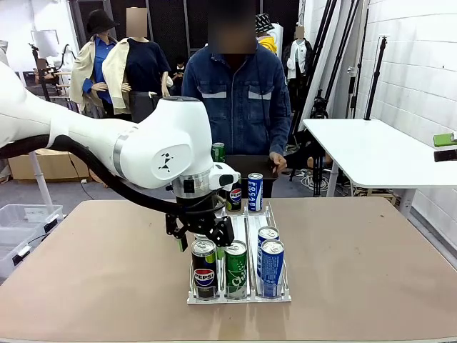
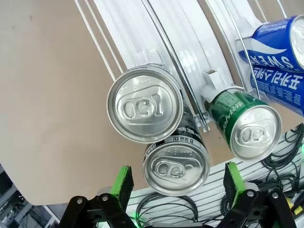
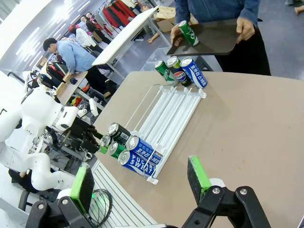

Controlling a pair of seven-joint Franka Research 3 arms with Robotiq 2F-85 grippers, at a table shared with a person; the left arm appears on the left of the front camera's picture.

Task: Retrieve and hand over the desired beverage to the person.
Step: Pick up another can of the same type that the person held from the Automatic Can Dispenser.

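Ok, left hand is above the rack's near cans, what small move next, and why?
Probably ease the left hand straight down: it is open, and the black can sits between its green pads, but below them. Closing comes after.

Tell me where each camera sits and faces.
Front: fixed on the robot's side, facing across the table at the person; left arm and left tool over the rack.
Left wrist: on that wrist, looking down on can tops; its green pads show.
Right wrist: on that wrist, facing the rack and the person's tray; right tool at the bottom.
Shared: front and right wrist both show rack, tray, left arm.
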